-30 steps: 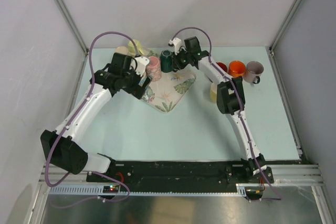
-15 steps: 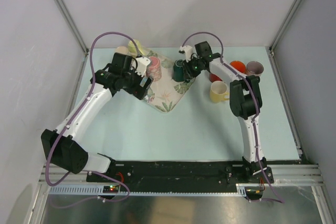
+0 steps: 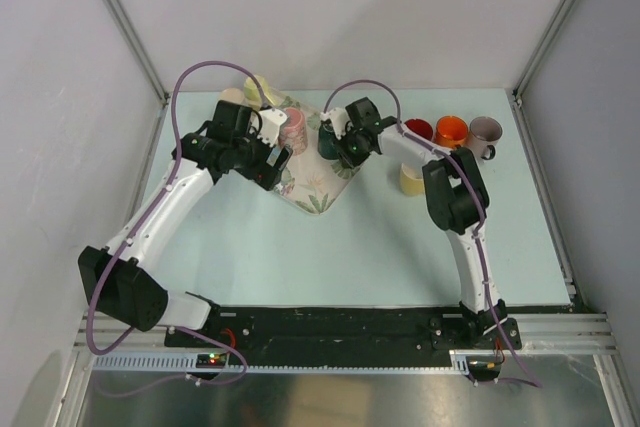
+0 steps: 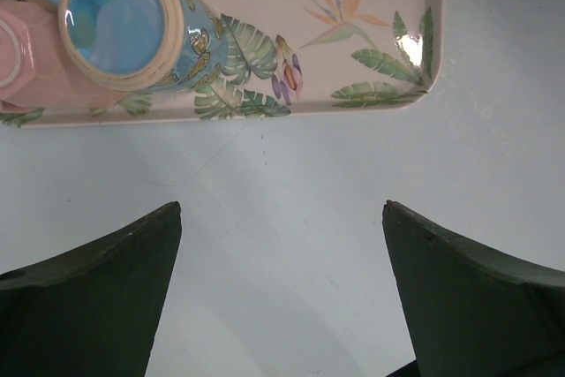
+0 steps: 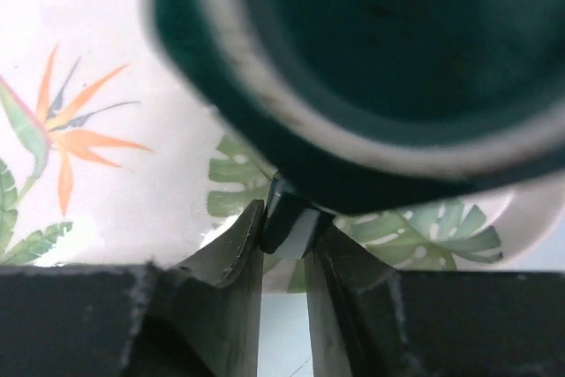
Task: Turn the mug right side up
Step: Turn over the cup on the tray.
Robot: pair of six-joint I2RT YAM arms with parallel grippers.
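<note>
The dark green mug is over the far right part of the floral tray. My right gripper is shut on its handle. In the right wrist view the handle is pinched between my fingers, and the mug's rim and dark inside face the camera above the tray. I cannot tell whether the mug touches the tray. My left gripper is open and empty over bare table just off the tray's left edge. It also shows in the left wrist view.
A pink mug and a blue-lined mug stand on the tray's left part. Red, orange and grey mugs line the far right. A yellow mug sits by my right arm.
My right gripper carried the green mug off its far spot on the tray, out to the right, then back left over the tray while turning it. The left arm stayed put.
</note>
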